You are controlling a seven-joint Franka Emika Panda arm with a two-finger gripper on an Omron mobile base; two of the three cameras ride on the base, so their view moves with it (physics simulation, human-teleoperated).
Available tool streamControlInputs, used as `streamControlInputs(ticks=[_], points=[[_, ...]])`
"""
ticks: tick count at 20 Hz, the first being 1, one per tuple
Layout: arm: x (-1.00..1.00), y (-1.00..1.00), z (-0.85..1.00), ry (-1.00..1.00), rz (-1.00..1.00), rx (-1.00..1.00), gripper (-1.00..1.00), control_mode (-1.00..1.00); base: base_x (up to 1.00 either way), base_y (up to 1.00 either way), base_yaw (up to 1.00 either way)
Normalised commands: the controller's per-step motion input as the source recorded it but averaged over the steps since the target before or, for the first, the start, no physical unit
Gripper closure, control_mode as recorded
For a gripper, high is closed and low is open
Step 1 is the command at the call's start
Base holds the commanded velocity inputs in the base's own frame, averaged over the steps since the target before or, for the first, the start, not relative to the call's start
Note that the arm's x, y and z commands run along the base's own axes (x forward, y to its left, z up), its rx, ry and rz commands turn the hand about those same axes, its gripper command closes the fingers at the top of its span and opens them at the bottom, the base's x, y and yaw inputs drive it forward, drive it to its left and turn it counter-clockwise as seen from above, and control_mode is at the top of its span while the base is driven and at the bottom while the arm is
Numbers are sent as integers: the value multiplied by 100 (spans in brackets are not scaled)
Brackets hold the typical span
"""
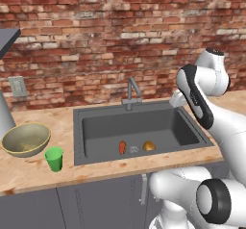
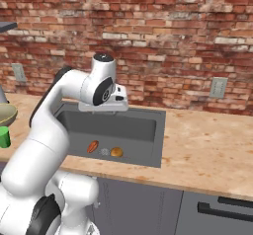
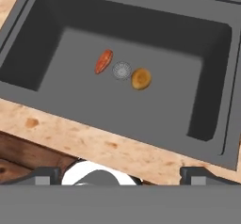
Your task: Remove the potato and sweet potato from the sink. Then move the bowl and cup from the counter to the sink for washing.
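On the sink (image 3: 28, 53) floor, potato (image 3: 141, 78) and sweet potato (image 3: 104, 61) flank the drain; the jaws, wide apart overhead, could nudge the round potato rolling.

We see a pale wooden counter (image 1: 33, 172) carrying a dark grey sink (image 1: 79, 136) set into its top. In the hand view, the sink floor lies beyond the fingertips (image 3: 44, 176), with the sweet potato (image 3: 104, 61) and the potato (image 3: 141, 78) resting on it, one on each side of the round drain (image 3: 122, 70), both just beside it. On the counter left of the sink stand the bowl (image 1: 26, 139) and the cup (image 1: 54, 159), close together.
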Motion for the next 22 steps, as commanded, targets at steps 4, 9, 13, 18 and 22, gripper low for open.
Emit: streamControlInputs(ticks=[4,9,13,18,22], points=[[9,0,-12,4,9,2,-100,-100,0,0,0],[10,0,-13,4,7,2,-100,-100,0,0,0],[11,0,-13,4,6,2,-100,-100,0,0,0],[13,0,-12,6,6,3,-100,-100,0,0,0],[11,0,-13,7,6,4,-100,-100,0,0,0]])
